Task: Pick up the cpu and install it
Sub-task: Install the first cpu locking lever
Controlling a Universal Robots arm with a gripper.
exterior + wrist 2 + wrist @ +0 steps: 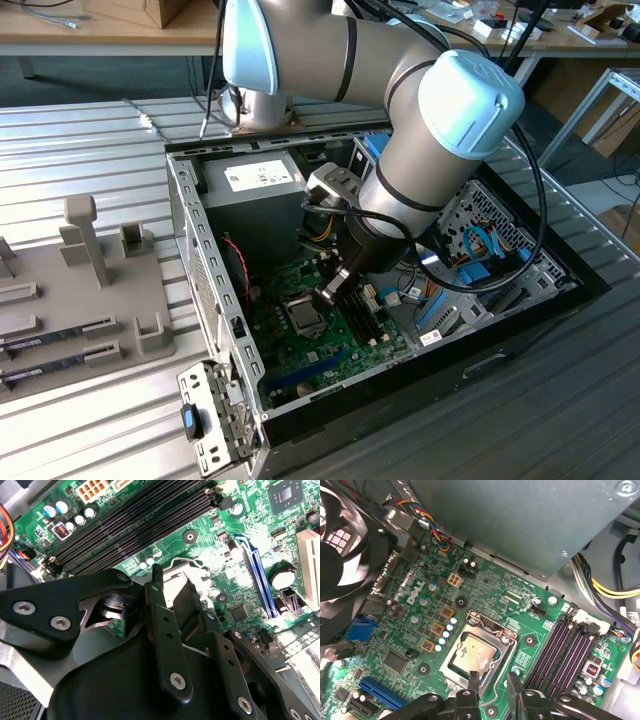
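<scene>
In the first wrist view the cpu [472, 653], a small flat square chip with a silvery-grey metal top, lies in the metal-framed socket [506, 642] in the middle of the green motherboard [420, 630]. Its near edge is covered by the tip of one black finger [473, 682], and whether the frame is clamped down on it is hard to make out. The gripper [493, 676] hangs just above that edge of the socket; its two fingers stand a narrow gap apart with bare board showing between them and nothing held. The black memory slots [570, 650] run beside the socket, the grey metal power supply box [520, 520] is cut off at the picture's edge, and a black fan [340, 555] is only partly seen. In the second wrist view the black gripper body covers much of the picture. The fingertips point at the socket, where a thin bent wire lever [185, 561] and a pale strip of the frame show past them; the chip itself is hidden behind the fingers. The same slots and a long blue connector [260, 577] are plain to see. In the exterior view the grey arm with pale blue caps [440, 130] reaches down into the open black computer case [520, 320], hiding much of its inside. The claw's tip sits just above the socket, whose centre is a greyish square too small to judge. To the exterior view's left, a grey moulded holder tray [90, 290] rests on the ribbed metal table [80, 140], cut off at the edge.
</scene>
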